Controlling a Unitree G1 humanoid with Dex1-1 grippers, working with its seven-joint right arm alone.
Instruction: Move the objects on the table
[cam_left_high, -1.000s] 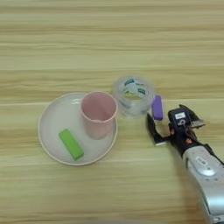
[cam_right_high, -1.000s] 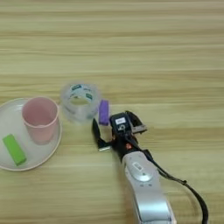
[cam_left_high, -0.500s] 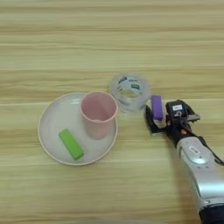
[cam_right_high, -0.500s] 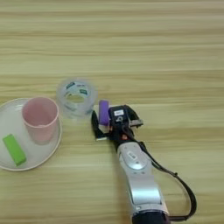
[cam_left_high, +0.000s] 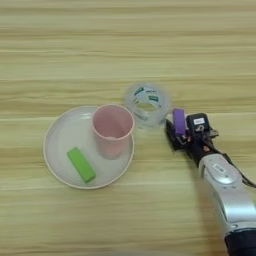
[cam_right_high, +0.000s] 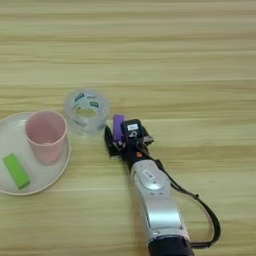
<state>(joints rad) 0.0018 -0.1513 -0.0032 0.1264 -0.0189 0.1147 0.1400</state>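
- claw (cam_left_high: 179, 134) at the end of the silver forearm (cam_left_high: 226, 187), which comes up from the lower right corner of the table (cam_left_high: 125, 45); its two black fingers sit either side of the small purple block (cam_left_high: 179, 121) and are closing on it.
- purple block lies flat between the fingers, its far end poking out beyond them; whether its base touches the table cannot be told.
- clear tape roll (cam_left_high: 147, 103) with the green-white label lies flat just to the upper left of the claw, very near the purple block; whether the two touch is not clear.
- pink paper cup (cam_left_high: 113, 129) stands upright further to the claw's left, mouth up, on the right part of the pale round plate (cam_left_high: 60, 135), close to the plate's rim on the claw's side.
- green rectangular block (cam_left_high: 81, 164) lies flat on the plate, left of and slightly below the cup, well apart from the claw, set at a slant.
- plate rests on the table to the claw's left, beyond the cup, with its right rim near the tape roll but not touching it.
- black cable (cam_right_high: 200, 210) loops along the right side of the forearm behind the claw.
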